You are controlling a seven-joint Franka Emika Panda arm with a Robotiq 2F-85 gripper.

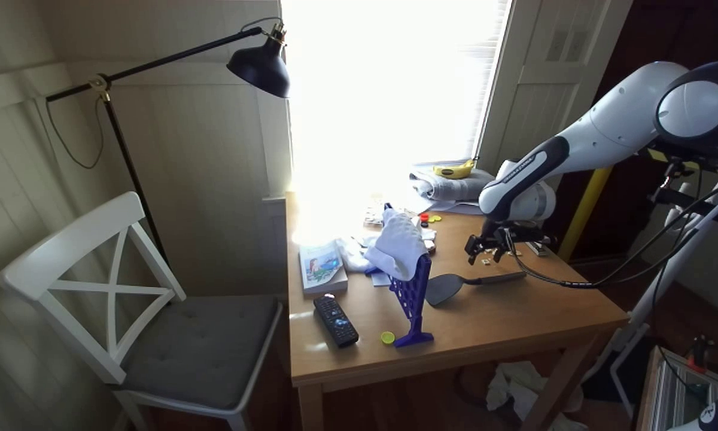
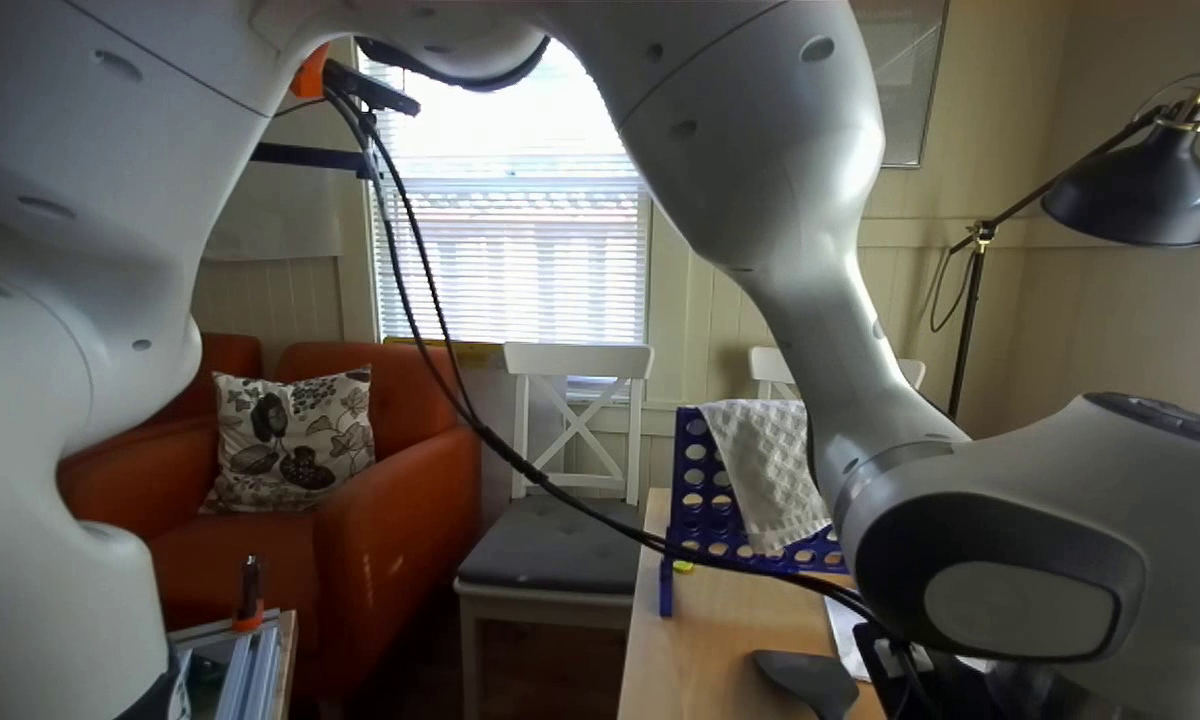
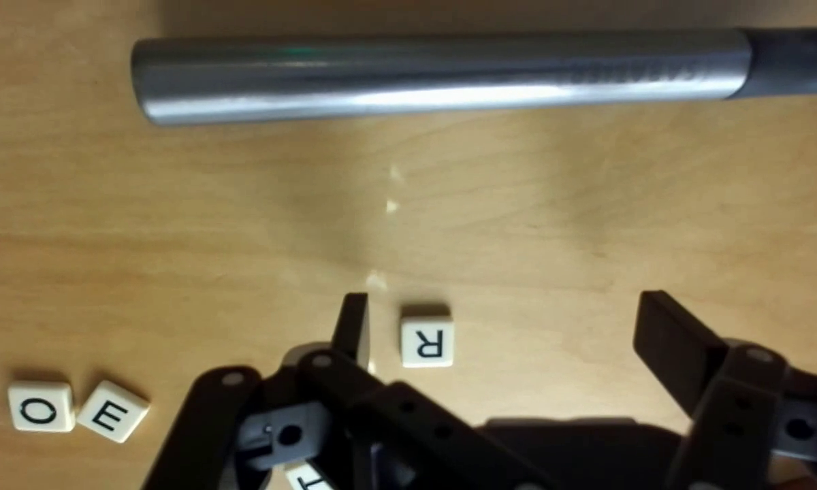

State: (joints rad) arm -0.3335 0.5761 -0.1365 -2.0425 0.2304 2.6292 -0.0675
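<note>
Crosswise near the gripper [image 3: 504,299] lies a spatula handle [image 3: 442,76]

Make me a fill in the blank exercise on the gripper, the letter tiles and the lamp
In the wrist view, the letter tile seen between the jaws of the gripper reads ____.
The jaws stand apart, so the gripper is ____.
Beside the O tile, a turned tile bears the letter ____.
In both exterior views, the lamp is mostly ____ in color.
Missing words: R; open; E; black.
</note>
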